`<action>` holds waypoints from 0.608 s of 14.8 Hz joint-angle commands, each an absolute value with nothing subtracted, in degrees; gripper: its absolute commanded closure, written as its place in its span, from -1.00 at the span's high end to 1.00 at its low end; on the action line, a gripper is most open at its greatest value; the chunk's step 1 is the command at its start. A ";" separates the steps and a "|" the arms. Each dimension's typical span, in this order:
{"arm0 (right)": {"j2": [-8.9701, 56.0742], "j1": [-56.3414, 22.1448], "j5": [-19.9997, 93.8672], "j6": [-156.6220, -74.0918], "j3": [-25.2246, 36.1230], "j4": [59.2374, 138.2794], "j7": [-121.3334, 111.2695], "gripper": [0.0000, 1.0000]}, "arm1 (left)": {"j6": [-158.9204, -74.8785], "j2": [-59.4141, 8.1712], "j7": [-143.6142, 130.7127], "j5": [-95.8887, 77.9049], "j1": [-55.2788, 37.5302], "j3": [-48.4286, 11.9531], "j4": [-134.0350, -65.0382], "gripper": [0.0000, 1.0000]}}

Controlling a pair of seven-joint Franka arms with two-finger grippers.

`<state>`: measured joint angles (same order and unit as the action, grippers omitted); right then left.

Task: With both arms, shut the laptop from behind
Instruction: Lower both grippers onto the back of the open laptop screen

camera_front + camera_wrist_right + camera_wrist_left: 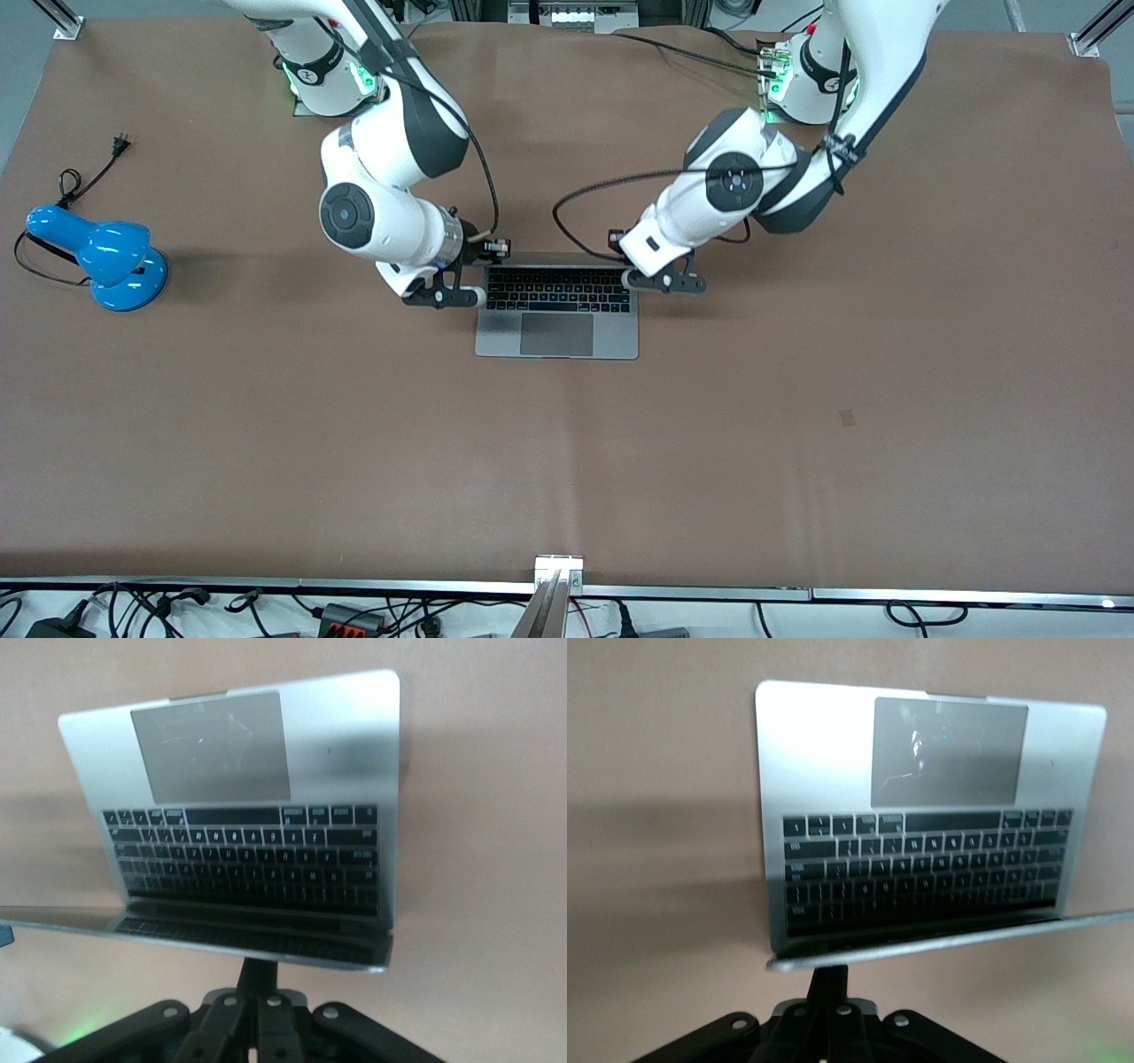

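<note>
Open laptop (557, 306) (key legends unreadable), left gripper (666, 282), right gripper (443, 297) at lid

Laptop (556, 312): screen face visible only at a steep slant in the right wrist view; lid seen edge-on in the left wrist view. Key legends blurred, unreadable.

Left gripper (664, 282): fingertips masked by the lid edge in the wrist view (828, 979); body cut off by the frame edge. Fingers shut.

Right gripper (443, 297): same in its wrist view (257, 973).

Lamp (97, 257): cord ends in a plug on the table.

Both arm bases cropped at the top of the front view.
</note>
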<state>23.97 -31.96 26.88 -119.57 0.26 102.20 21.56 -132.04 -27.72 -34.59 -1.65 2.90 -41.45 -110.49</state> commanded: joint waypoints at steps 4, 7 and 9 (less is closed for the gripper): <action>32.60 -31.73 21.01 -122.43 0.52 95.11 23.99 -1.00 | -132.01 -37.96 -38.58 7.72 1.76 -40.43 -102.13 -1.00; 35.58 -31.82 20.57 -122.52 1.49 92.82 23.99 -1.00 | -134.73 -40.78 -39.99 10.71 1.32 -39.82 -101.34 -1.00; 37.87 -31.90 19.69 -122.78 2.11 91.76 23.99 -1.00 | -135.17 -41.83 -40.08 11.86 0.53 -39.29 -101.16 -1.00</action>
<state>34.67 -31.81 21.17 -122.81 1.67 94.85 22.76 -134.76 -39.87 -38.64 9.39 2.04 -40.13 -103.10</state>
